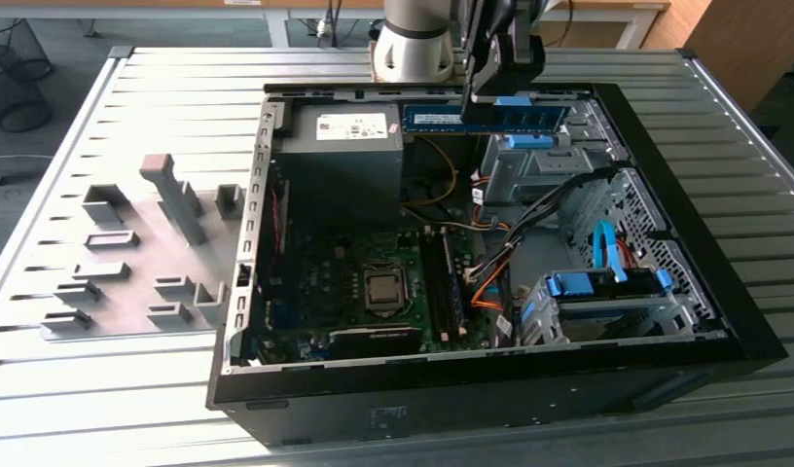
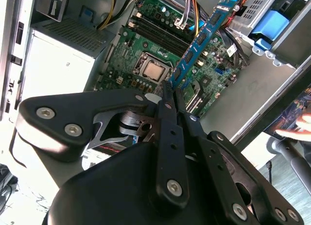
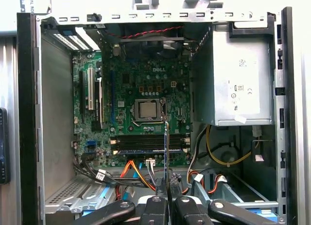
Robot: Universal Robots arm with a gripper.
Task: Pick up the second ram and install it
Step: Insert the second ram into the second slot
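Starting at the near wall of the case (image 1: pixel 501 413) in the exterior view: it lies open side up on the slatted metal counter (image 1: pixel 137 389), so we get a decent look inside. Just inside the case's near wall, toward the exterior view's right, sits the drive cage with its chunky blue clips (image 1: pixel 605 284). Next to that, flat on the case floor, is the green motherboard (image 1: pixel 326 292), with the processor socket (image 1: pixel 385 289) around the middle and the long black memory slots (image 1: pixel 443 282) just beside it. Further back in the case is the grey power supply (image 1: pixel 339 146). Outside the case, on the exterior view's left, a bunch of grey holder blocks (image 1: pixel 125 243) stands on the counter.

Now the good bit: the second ram (image 1: pixel 482 117) is up in the air over the far end of the case, long side level and running along the far wall, well apart from the memory slots. The jaws are closed right down on it, pinching it from above with just the board's thickness between them. In both wrist views we see the stick poking out from them toward the motherboard, and in the first wrist view it's edge-on, a thin line in front of the slots. Beyond the case's far wall is the arm (image 1: pixel 411 44).
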